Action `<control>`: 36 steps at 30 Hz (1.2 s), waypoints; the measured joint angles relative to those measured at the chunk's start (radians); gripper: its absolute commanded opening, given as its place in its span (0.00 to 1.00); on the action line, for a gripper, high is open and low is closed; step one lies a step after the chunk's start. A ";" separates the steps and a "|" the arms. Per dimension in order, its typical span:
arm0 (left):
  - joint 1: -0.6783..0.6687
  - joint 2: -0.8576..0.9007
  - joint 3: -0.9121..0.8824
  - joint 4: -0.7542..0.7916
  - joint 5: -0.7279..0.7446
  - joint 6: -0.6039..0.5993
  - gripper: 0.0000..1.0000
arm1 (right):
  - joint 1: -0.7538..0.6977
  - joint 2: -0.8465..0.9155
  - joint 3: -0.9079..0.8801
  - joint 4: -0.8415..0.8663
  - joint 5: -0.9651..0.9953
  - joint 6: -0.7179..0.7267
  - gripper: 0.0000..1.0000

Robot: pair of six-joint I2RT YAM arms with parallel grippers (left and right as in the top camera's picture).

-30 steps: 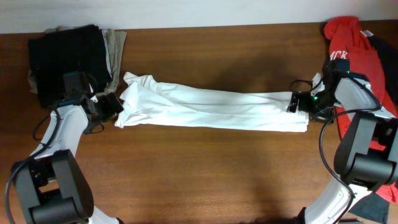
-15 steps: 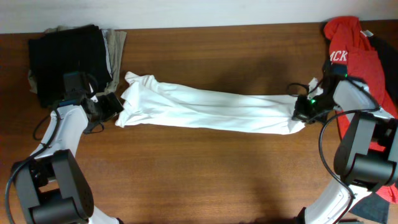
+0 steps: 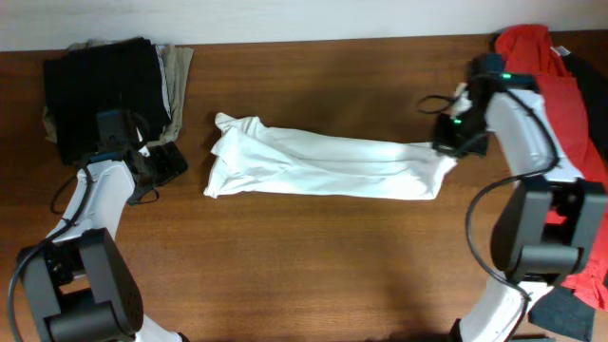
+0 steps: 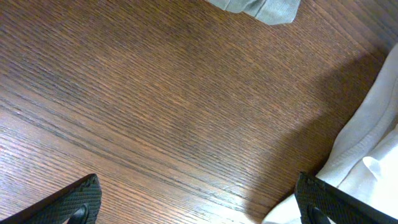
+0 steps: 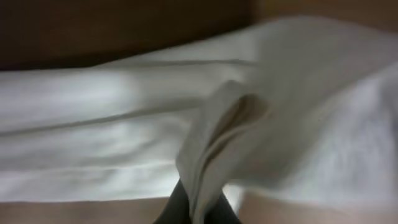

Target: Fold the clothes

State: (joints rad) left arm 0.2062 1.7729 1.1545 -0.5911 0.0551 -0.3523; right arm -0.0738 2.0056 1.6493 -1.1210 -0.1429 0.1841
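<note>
T-shirt (image 3: 323,169), plain white, stretched into a long band across the middle of the table (image 3: 313,275)
Right gripper (image 3: 454,138) is clamped tight on the T-shirt's right end, fabric bunched between its fingers (image 5: 174,211); left gripper (image 3: 171,161), just left of the garment's left end and apart from it, has its jaws spread wide over bare wood, holding nothing; black folded piece (image 3: 100,85) lies far left

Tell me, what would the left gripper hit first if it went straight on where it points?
Most likely the bare wooden table: the wrist view shows only wood between the fingers of the open left gripper. The white T-shirt lies off to one side, though depth is unclear.
</note>
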 measured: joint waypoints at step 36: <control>0.000 0.000 0.000 0.004 0.000 0.000 0.99 | 0.190 0.000 -0.112 0.157 -0.087 0.113 0.09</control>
State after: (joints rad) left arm 0.2062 1.7729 1.1545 -0.5873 0.0551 -0.3523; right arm 0.1158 2.0060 1.5372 -0.9642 -0.2302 0.2970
